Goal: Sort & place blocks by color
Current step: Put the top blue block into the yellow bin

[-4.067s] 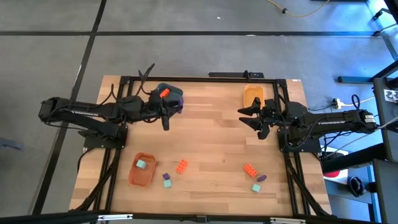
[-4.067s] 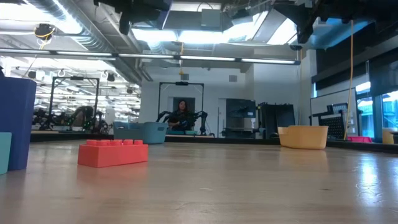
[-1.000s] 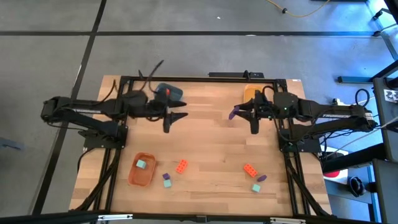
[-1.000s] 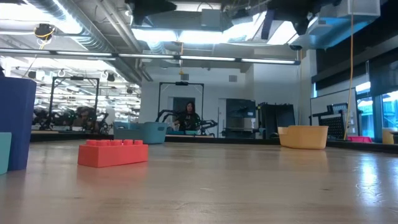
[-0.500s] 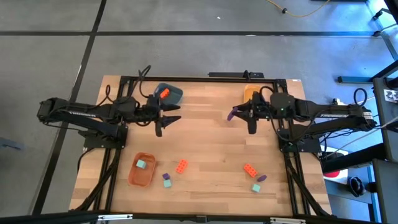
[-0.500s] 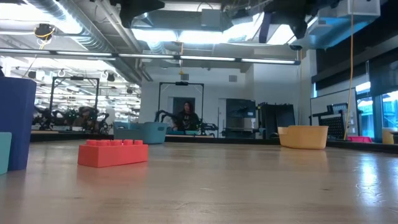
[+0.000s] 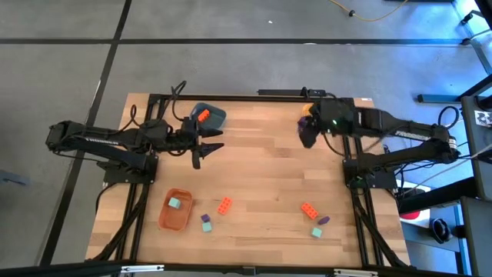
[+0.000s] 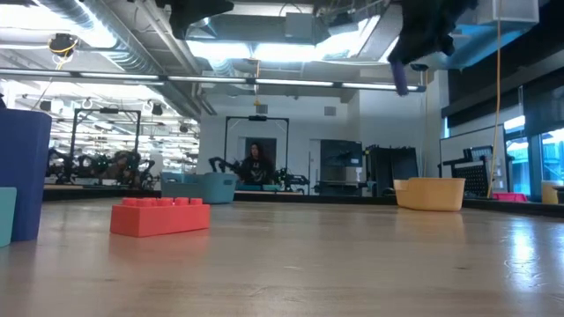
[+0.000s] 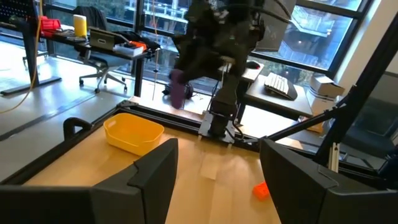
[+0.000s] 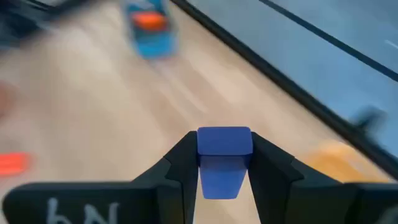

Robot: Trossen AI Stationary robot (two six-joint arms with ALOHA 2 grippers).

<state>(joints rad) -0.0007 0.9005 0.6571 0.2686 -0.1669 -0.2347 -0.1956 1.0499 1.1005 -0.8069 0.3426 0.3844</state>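
Above the table's far right corner, the right hand (image 7: 308, 132) grips a purple block (image 10: 224, 158), carried toward the yellow bowl (image 9: 132, 134) (presumably its colour's home); the left hand (image 7: 206, 146) waits half open near the blue bowl (image 7: 209, 116).

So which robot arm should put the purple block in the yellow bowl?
Probably the right one: the right gripper already holds the purple block near the yellow bowl. The left gripper is open and empty.

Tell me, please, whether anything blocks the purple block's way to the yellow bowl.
Nothing visible does. The right end effector holds the purple block in the air close to the yellow bowl, and only bare table shows near that bowl.
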